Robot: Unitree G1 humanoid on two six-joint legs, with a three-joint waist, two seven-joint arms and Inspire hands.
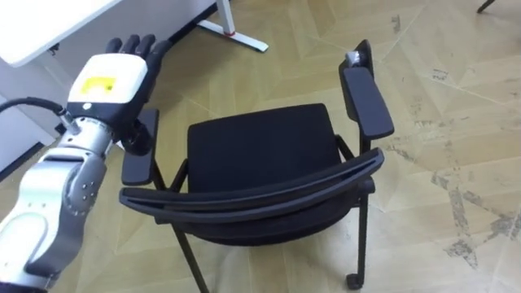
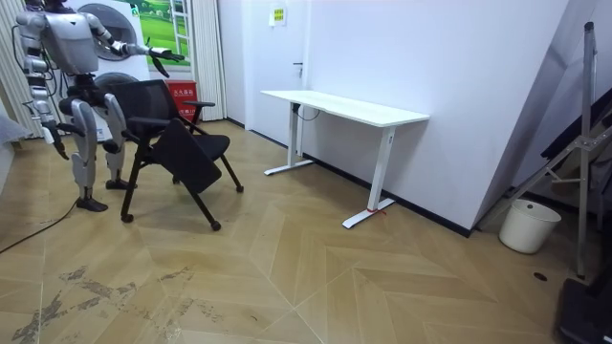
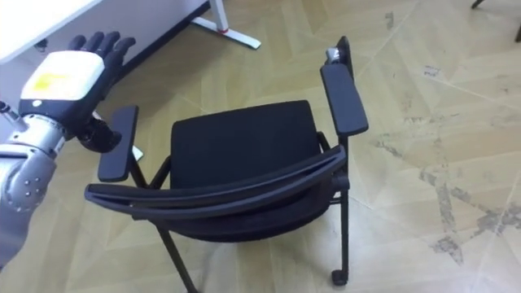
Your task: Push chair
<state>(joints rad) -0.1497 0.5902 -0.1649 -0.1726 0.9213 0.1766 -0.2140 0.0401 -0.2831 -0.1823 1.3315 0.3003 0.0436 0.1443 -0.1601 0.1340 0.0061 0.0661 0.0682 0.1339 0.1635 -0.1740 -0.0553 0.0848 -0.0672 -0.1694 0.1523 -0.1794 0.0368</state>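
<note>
White desk [image 1: 49, 24] at upper left. Left hand [image 1: 110, 81] raised well above left armrest [image 1: 138, 159], fingers straight and close together. Black chair [image 1: 260, 150] at centre on wooden floor [image 1: 456, 122], backrest nearest robot. Right hand [image 2: 57, 143] low at side, fingers open.

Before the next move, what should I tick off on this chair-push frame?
1. Robot behind the chair: ok, the backrest is the part nearest it.
2. Left hand gripping the chair: not ok. It is open, fingers straight, raised over the left armrest.
3. Right hand on the chair: not ok. It seems to hang at the robot's side in the room view.
4. Floor ahead of the chair free: ok.
5. Desk clearance: ok. Its foot lies ahead and to the left, apart from the chair.
</note>
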